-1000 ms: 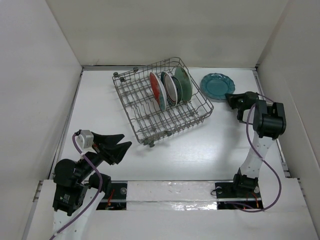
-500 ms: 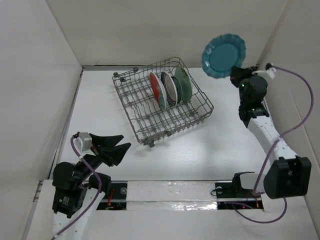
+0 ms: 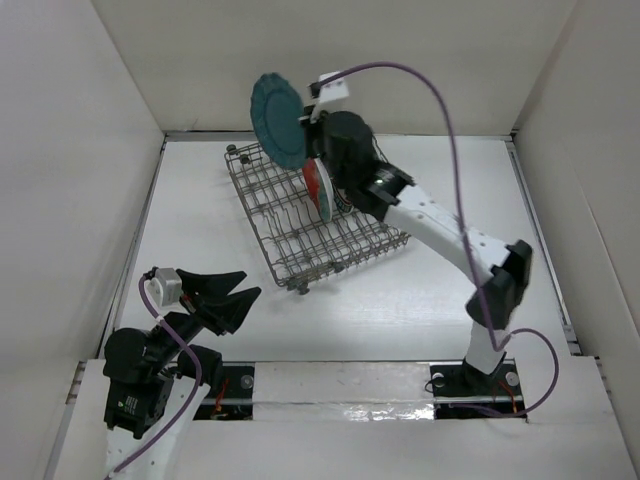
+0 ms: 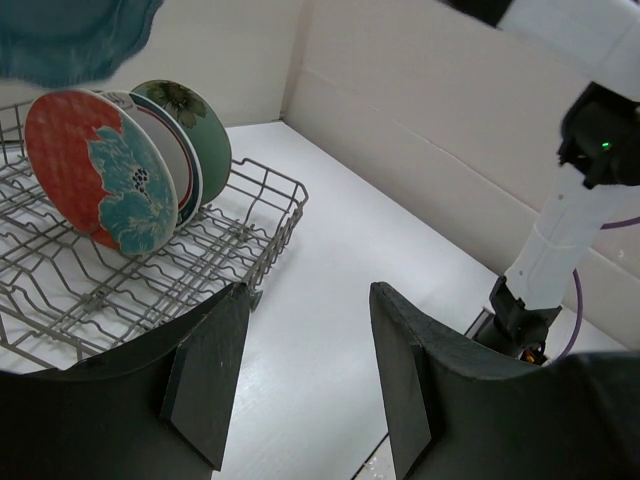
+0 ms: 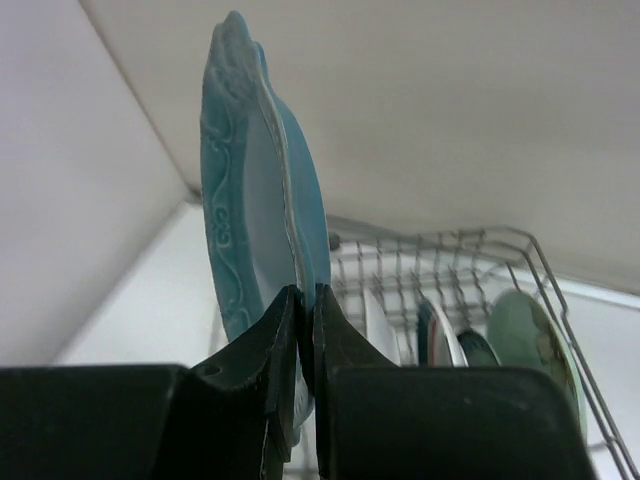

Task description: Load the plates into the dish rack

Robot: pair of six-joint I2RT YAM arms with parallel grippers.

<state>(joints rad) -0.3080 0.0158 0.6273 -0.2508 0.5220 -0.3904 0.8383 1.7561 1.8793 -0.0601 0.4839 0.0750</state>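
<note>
We see the right gripper [image 5: 300, 300] pinching the scalloped teal plate [image 5: 250, 200] by its rim, on edge above the dish rack [image 3: 300, 235]; other plates [image 4: 100, 170] stand upright between its tines; our left gripper [image 4: 308, 290] hangs spread, holding nothing, well apart from the rack.

The left gripper [image 4: 306, 330] stands about half open in the foreground. Beyond it the dish rack [image 4: 262, 215] holds plates on edge: the red-and-teal floral plate [image 4: 90, 165] nearest, the pale green plate [image 4: 198, 128] farthest. The scalloped teal plate [image 4: 70, 35] hangs above them.
</note>
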